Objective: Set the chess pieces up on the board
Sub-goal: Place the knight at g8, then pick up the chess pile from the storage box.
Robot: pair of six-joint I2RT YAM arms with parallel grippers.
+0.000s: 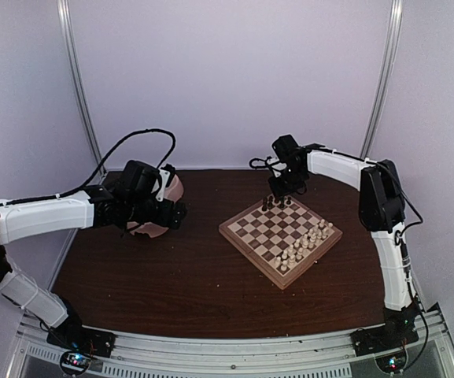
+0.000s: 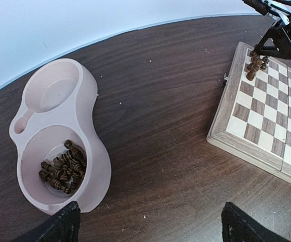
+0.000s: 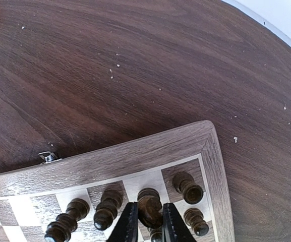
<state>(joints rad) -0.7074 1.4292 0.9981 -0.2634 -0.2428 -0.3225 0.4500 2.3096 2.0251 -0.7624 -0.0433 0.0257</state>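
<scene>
Chessman (image 3: 149, 207) pinched in right fingers (image 3: 129, 223) at board (image 3: 135, 151) corner, left fingers (image 2: 54, 227) wide by bowl (image 2: 92, 101)

Both arms are smooth white tubular shells joined by chunky black joint housings: the left arm (image 1: 46, 216) and the right arm (image 1: 333, 164). A thin black cable (image 1: 136, 135) arcs over the left arm's black wrist. The black base blocks (image 1: 73, 361) carry small coloured lights. The left tool (image 2: 151, 227) has matt black, rough-textured fingers; the right tool (image 3: 149, 224) has slim black ones.
</scene>
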